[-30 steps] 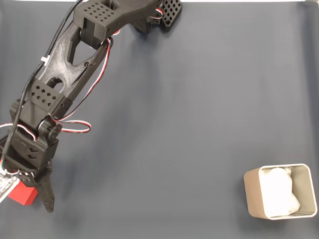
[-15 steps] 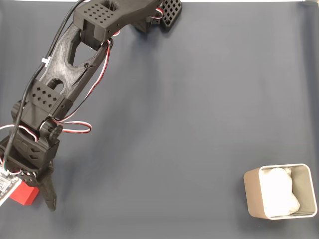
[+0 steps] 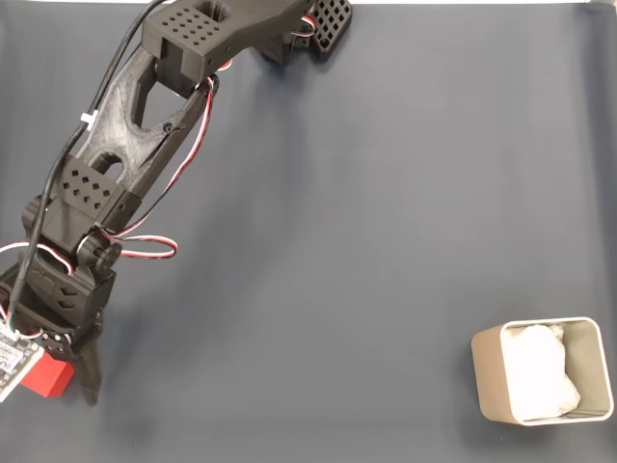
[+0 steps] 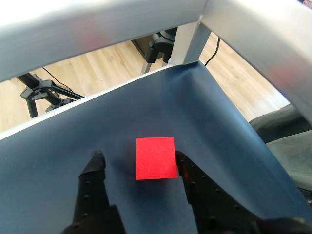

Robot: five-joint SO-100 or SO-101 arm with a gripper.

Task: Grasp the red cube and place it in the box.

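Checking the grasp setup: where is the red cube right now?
The red cube lies on the dark mat between the open pincer fingers in the wrist view, touching the right one; in the fixed view it is bottom left.

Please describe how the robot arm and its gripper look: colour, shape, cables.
The arm is matte black printed plastic, with square-hole grid panels and cut-out openings in its links. Red, white and black wires run along it and loop near the wrist. The gripper has two black tapered fingers with small round holes along them.
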